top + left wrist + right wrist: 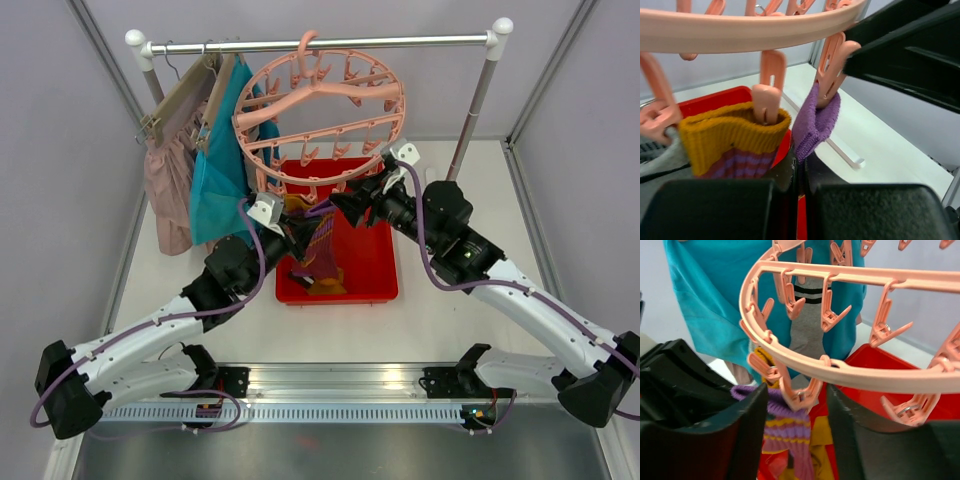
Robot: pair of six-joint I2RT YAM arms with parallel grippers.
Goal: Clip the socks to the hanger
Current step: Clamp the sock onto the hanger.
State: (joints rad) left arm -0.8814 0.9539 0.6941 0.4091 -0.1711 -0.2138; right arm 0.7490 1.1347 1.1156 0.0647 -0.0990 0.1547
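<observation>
- Hanger point(318, 88) is what we see first from the top. It hangs by its hook on a rail point(420, 41), over a red tray point(375, 262).
- A teal cloth point(222, 170) and a pink cloth point(165, 195) hang on the rail to its left.
- The left pincer point(295, 225) and the right pincer point(350, 205) meet at the near rim of the hanger. A purple sock point(322, 245) hangs down between them, above the tray.
- From the left wrist we see the hanger point(740, 30) rim run across the top.
- One clip point(767, 90) bites the cuff of a mustard sock point(735, 135). The next clip point(832, 65) bites the cuff of the purple sock point(815, 125).
- The left pincer point(800, 165) is narrow. The low edge of the purple sock goes into its thin gap, so we think it holds that sock.
- The right pincer's fingers point(890, 70) touch the top of the purple sock's clip.
- A bit of grey sock point(660, 155) shows at the left, and the tray point(715, 102) is behind.
- From the right wrist we see the right pincer point(796, 390) partly open, with a finger on each side of that clip point(800, 395). We cannot tell if it squeezes.
- The purple sock point(790, 435) hangs under the clip.
- A grey sock point(807, 325) with black and white stripes hangs behind the hanger point(855, 375) rim, in front of the teal cloth point(705, 305).
</observation>
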